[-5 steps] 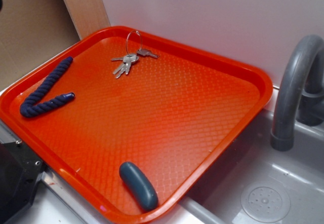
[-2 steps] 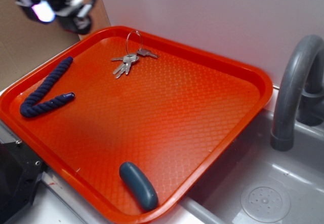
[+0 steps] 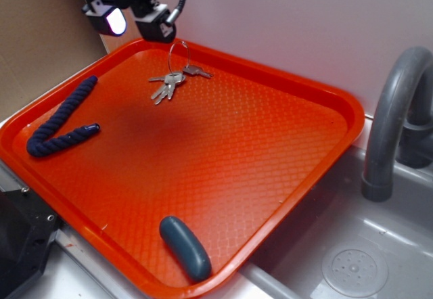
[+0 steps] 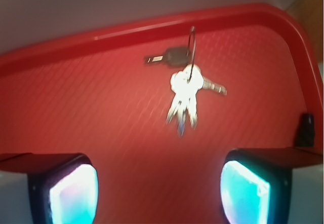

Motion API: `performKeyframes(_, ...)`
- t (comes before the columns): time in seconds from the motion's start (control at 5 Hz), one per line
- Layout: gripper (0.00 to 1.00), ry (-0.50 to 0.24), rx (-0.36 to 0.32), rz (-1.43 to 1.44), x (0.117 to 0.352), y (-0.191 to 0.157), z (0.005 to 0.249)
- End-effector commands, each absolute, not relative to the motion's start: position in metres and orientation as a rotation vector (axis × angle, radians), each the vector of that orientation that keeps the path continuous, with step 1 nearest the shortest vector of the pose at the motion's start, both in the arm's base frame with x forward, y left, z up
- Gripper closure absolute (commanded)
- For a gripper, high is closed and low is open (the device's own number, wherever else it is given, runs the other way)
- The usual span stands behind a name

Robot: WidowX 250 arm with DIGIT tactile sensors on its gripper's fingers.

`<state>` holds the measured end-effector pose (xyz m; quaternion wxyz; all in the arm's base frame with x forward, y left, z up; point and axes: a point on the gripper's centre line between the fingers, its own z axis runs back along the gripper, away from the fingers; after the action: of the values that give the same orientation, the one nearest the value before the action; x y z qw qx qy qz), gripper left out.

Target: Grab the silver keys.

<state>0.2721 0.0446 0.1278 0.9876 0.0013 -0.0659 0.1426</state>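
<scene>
Since 0.4 s ago the gripper [image 3: 133, 20] has travelled right along the far edge of the orange textured plastic tray [image 3: 284, 177], from over the far left corner to a spot just left of the keys; nothing on the tray has shifted.

Nearest the exterior camera, a dark blue-grey oblong pebble-shaped object [image 3: 185, 247] lies by the tray's front rim. At the left side lies a navy blue twisted rope [image 3: 59, 118], bent into a V. To the right, beside the tray, sits a grey sink basin [image 3: 352, 258] with a grey curved faucet [image 3: 392, 116].

Toward the far rim, the small bunch of flat silver keys [image 3: 170, 81] rests on the tray, its thin wire ring standing upright. In the wrist view the keys [image 4: 186, 95] lie ahead, between the two fingers [image 4: 71, 191], though blurred. Fingers are spread wide, holding nothing, apparently above the tray.
</scene>
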Motion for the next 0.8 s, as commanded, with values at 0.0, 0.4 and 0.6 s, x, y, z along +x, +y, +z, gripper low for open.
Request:
performKeyframes(0.0,0.00,-0.284,0.008,0.296,0.303,0.056,0.131)
performKeyframes(0.4,0.00,-0.292,0.060,0.282,0.346,0.061,0.094)
performKeyframes(0.6,0.00,-0.264,0.136,0.298,0.369,0.070,0.077)
